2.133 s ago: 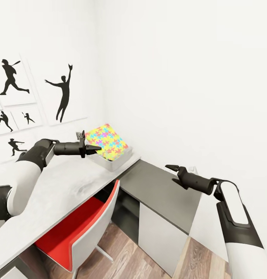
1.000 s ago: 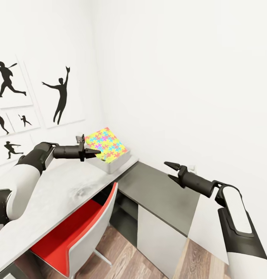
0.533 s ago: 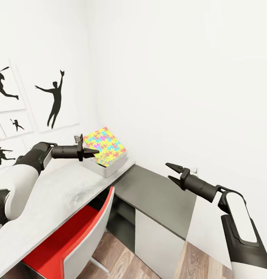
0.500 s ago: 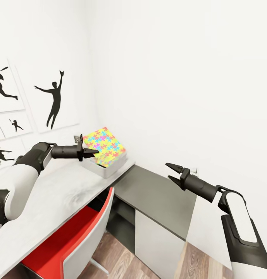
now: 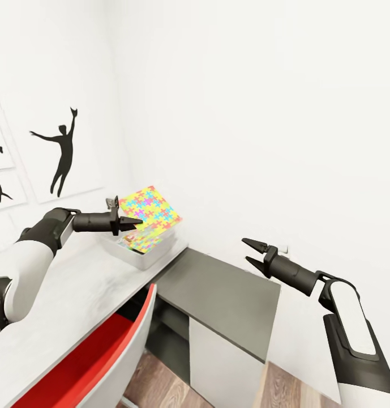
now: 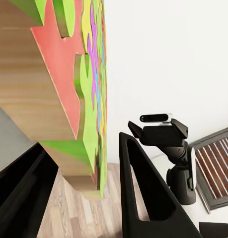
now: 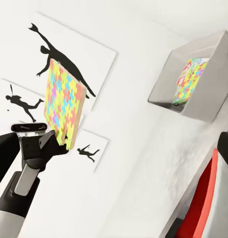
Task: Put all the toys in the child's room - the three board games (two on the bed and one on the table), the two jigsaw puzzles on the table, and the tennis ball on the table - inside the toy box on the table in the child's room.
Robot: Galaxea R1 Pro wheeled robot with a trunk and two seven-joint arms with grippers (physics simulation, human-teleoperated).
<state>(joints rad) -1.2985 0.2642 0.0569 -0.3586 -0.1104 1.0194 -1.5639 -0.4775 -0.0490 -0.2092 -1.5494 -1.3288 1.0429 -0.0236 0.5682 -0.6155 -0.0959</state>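
**Head view: puzzle held over the toy box**

In the head view, the left gripper [image 5: 129, 221] pinches one corner of a jigsaw puzzle [image 5: 150, 207] at the middle left of the frame. The puzzle tilts up and away from the fingers, toward the wall. The toy box [image 5: 139, 256] sits just below it on the table [image 5: 64, 300]. A second puzzle [image 5: 139, 241] already lies inside the box. The left arm is close to the box, so the puzzle likely needs to go down and be let go. The right gripper [image 5: 252, 254] hangs at the middle right, fingers spread and holding nothing, well apart from the box.
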